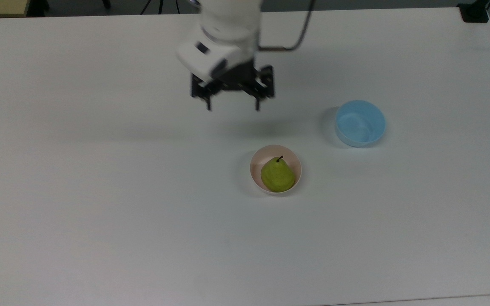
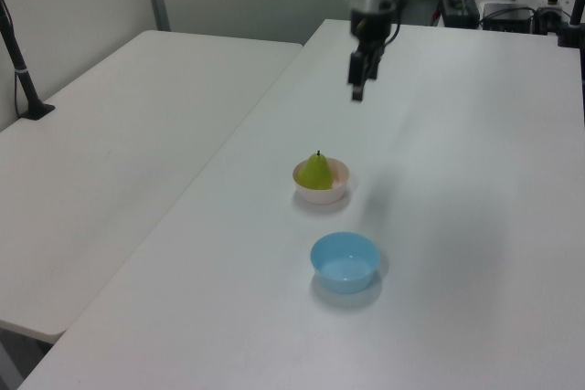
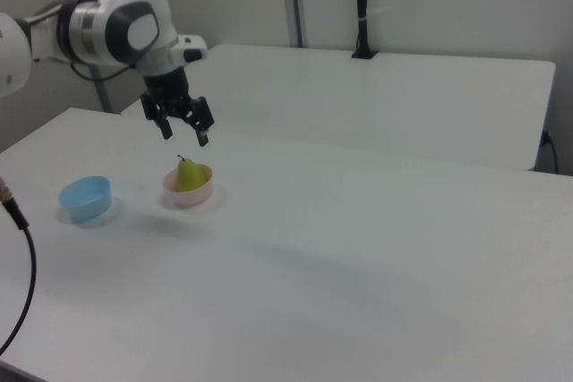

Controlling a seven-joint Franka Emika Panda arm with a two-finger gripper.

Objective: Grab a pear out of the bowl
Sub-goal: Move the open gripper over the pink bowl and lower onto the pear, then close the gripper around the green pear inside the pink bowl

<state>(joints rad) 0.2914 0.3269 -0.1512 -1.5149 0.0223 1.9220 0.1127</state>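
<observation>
yellow-green speckled pear (image 1: 277, 175), dark stem up, sits in the pale pink bowl (image 1: 255, 163); gripper (image 1: 232, 106) hangs above, fingers spread, empty.

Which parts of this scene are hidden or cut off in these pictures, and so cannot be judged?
- Bottom of the pear: the pink bowl's wall covers it in the left and right views.
- Far finger of the gripper: in the left view the near finger hides it; the top view shows the fingers apart.
- The arm's base: cut off by the top view's upper edge.
- Height of the gripper above the table: not clear from the top view.
</observation>
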